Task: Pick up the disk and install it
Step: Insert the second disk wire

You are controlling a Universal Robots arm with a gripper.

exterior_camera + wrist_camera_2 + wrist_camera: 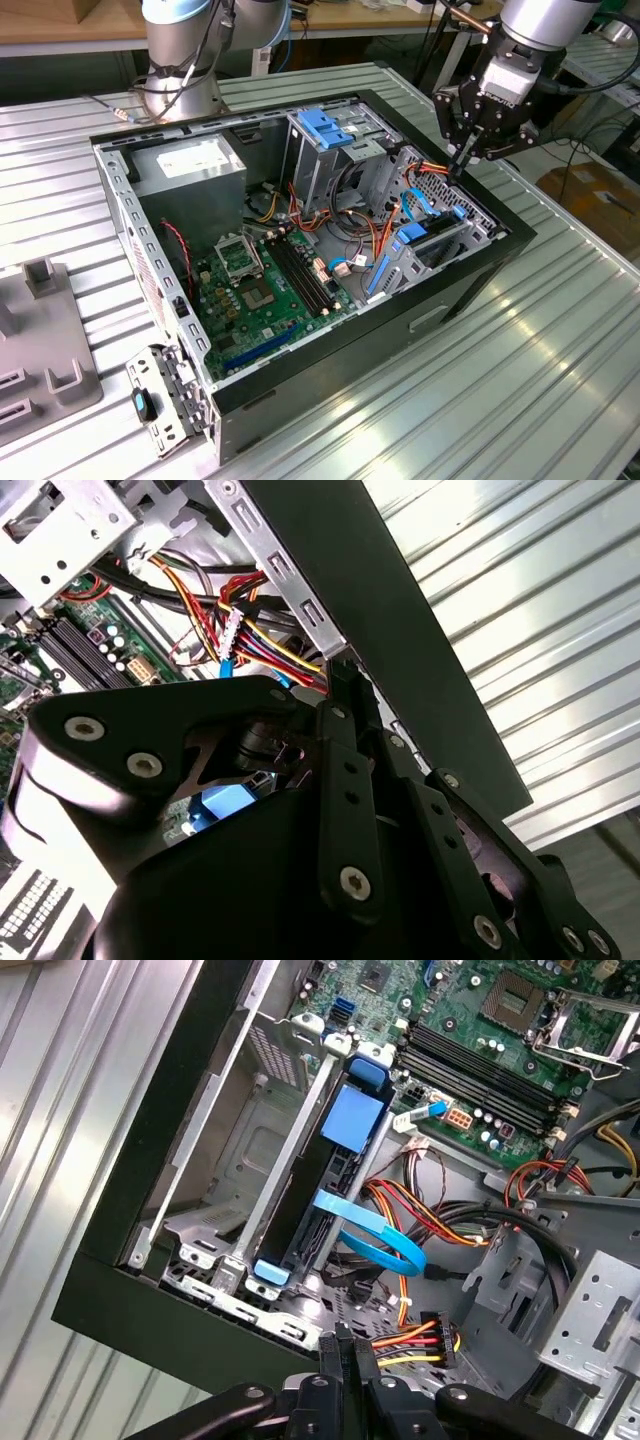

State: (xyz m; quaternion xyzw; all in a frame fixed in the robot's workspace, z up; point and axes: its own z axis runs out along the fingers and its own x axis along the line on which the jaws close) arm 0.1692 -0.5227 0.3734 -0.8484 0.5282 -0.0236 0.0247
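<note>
The pincer (462,168) hovers at the far corner of the open computer case (480,262), its black fingers drawn together to a narrow tip around a bundle of red, yellow and black wires (410,1345). The disk (330,1175) sits on edge in the grey sheet-metal drive bay beside the case's black wall, a dark slab framed by smooth bright blue plastic, with a flat blue ribbon cable (375,1230) looping off its side. By my reading the picking-up stage is over and the install is at or near its end, though whether the disk is fully seated I cannot tell. Any further work here would call for care around the loose wiring. The case rests on a ribbed, silvery metal table (560,360); the green motherboard (265,285) lies flat inside.
</note>
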